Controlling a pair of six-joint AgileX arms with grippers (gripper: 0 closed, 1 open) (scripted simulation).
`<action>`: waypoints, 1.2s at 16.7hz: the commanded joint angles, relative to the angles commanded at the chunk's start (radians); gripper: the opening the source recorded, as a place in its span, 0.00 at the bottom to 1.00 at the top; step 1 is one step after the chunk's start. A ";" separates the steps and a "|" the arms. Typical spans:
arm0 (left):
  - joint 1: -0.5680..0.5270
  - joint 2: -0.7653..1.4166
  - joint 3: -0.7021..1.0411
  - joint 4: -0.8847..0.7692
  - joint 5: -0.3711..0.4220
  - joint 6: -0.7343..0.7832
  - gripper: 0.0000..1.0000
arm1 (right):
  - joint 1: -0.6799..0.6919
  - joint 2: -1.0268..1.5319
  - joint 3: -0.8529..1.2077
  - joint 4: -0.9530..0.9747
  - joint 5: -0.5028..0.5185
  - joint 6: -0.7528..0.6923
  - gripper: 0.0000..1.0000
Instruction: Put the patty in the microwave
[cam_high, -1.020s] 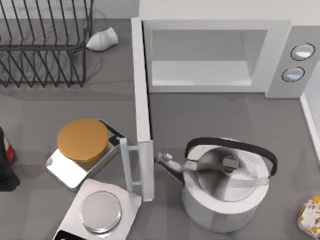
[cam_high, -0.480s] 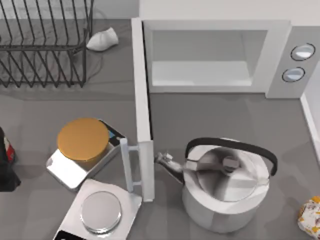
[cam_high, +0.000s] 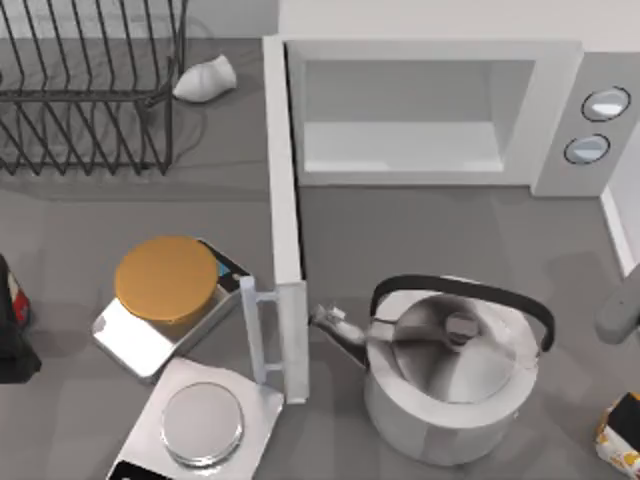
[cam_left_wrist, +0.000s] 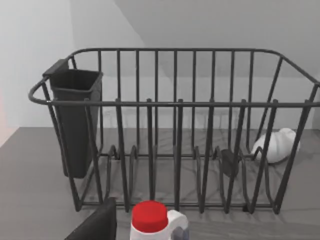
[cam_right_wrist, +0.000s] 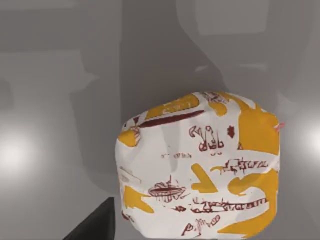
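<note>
Hanging over the small lumpy yellow-and-white wrapped patty (cam_right_wrist: 200, 167), your right arm is entering the top view at about 4 o'clock; whether its tool is released or clenched, you cannot tell. That patty (cam_high: 620, 438) is lying on the grey table (cam_high: 420, 230) at 4 o'clock, right of the white kettle (cam_high: 455, 375). At 12 o'clock, the large white boxy microwave (cam_high: 420, 110) is standing door-open, ready to receive it. Your left arm is idling near the black wire dish rack (cam_left_wrist: 175, 130).

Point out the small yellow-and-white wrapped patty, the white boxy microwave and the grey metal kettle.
small yellow-and-white wrapped patty (cam_right_wrist: 200, 167), right wrist view, middle of wrapper.
white boxy microwave (cam_high: 556, 115), top view, front frame.
grey metal kettle (cam_high: 430, 420), top view, body wall.
</note>
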 joint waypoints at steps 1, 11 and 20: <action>0.000 0.000 0.000 0.000 0.000 0.000 1.00 | 0.010 0.047 0.025 -0.030 0.000 -0.016 1.00; 0.000 0.000 0.000 0.000 0.000 0.000 1.00 | 0.017 0.141 0.071 -0.091 -0.004 -0.063 1.00; 0.000 0.000 0.000 0.000 0.000 0.000 1.00 | -0.019 0.291 -0.099 0.225 -0.002 -0.100 1.00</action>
